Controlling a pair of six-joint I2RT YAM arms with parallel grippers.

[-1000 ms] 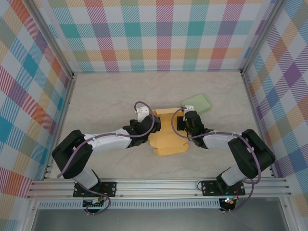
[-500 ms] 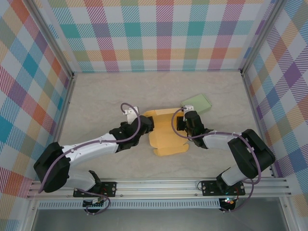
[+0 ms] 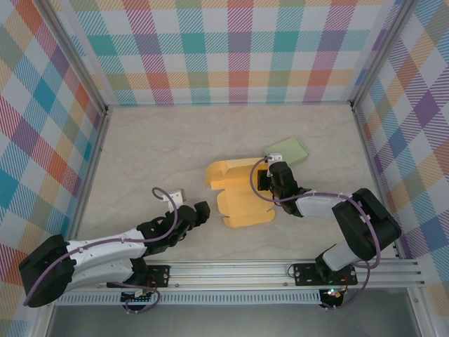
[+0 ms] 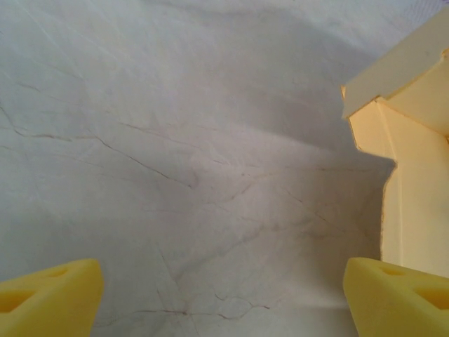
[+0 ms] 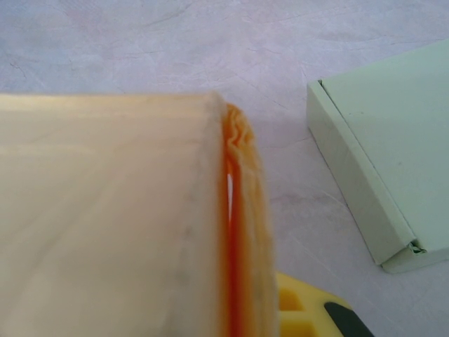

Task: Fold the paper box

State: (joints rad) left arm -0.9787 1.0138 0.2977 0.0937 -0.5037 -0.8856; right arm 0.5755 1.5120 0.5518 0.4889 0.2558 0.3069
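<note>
One yellow paper box [image 3: 242, 200], half folded, lies on the table [image 3: 154, 147]. One flat green box [image 3: 287, 150] lies just beyond its far right corner. The right gripper [image 3: 261, 181] is pinched on its right wall. The left gripper [image 3: 202, 209] stands wide, near its left side and not touching it.

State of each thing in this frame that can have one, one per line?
paper box: partly folded, not closed up, lying on the table.
green box: closed, lying flat.
left gripper: open, empty, clear of the paper box.
right gripper: shut on a folded edge of the paper box.
</note>
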